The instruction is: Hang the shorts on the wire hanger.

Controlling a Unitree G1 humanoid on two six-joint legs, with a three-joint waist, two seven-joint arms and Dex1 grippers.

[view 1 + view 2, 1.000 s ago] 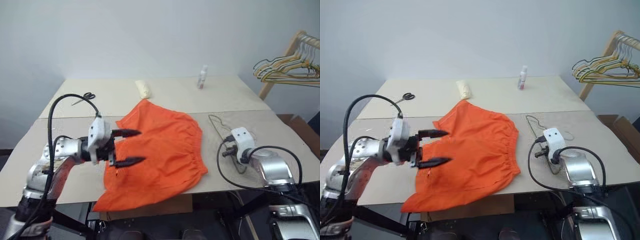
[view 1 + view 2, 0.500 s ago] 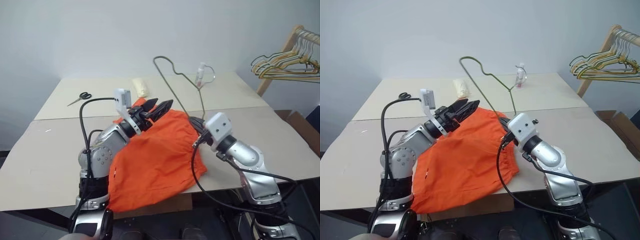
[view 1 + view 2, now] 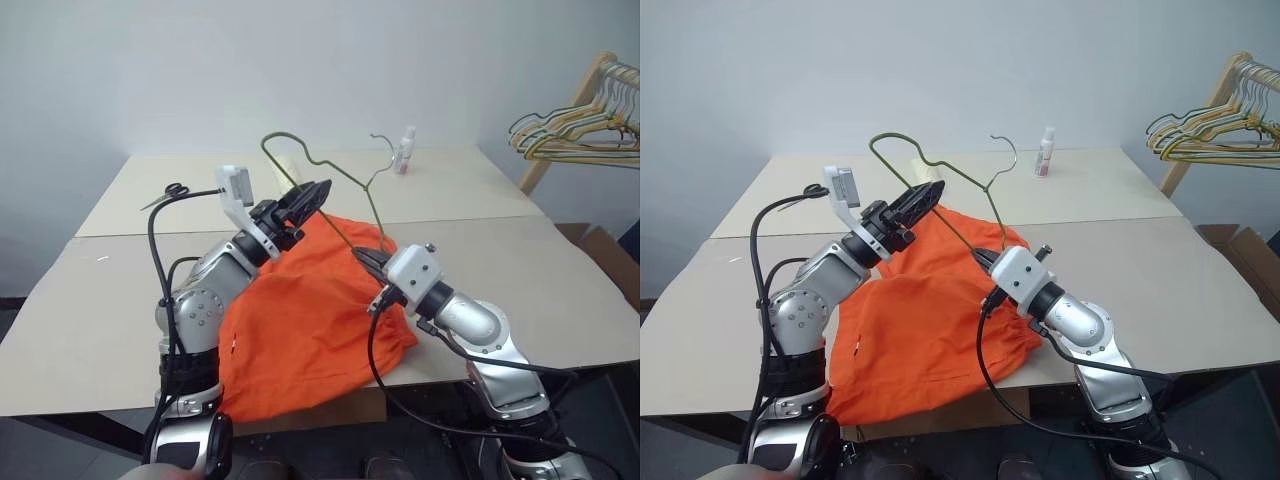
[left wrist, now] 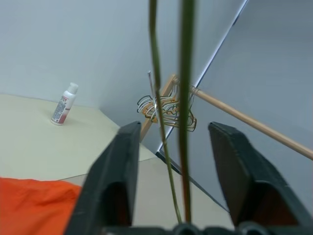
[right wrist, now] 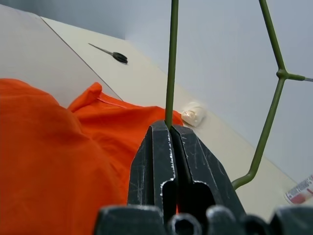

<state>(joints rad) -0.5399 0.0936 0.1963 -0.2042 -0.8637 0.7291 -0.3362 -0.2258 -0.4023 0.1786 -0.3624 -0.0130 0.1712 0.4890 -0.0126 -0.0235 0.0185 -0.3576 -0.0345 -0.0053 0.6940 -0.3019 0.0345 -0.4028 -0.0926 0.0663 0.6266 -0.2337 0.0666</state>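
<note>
R gripper [image 5: 171,134] pinches wire hanger [image 3: 330,180] above shorts [image 3: 310,310]; L gripper [image 4: 178,161] jaws spread around hanger wires, we see gap.

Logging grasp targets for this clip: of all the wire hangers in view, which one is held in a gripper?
The single olive-gold wire hanger raised over the orange shorts, pinched by the right gripper. The other wire hangers hang bunched on the wooden rack, untouched.

Shorts [image 3: 310,300] bright orange; wire hanger [image 3: 330,185] olive-gold; table [image 3: 100,300] beige; bottle [image 3: 405,150] white.
</note>
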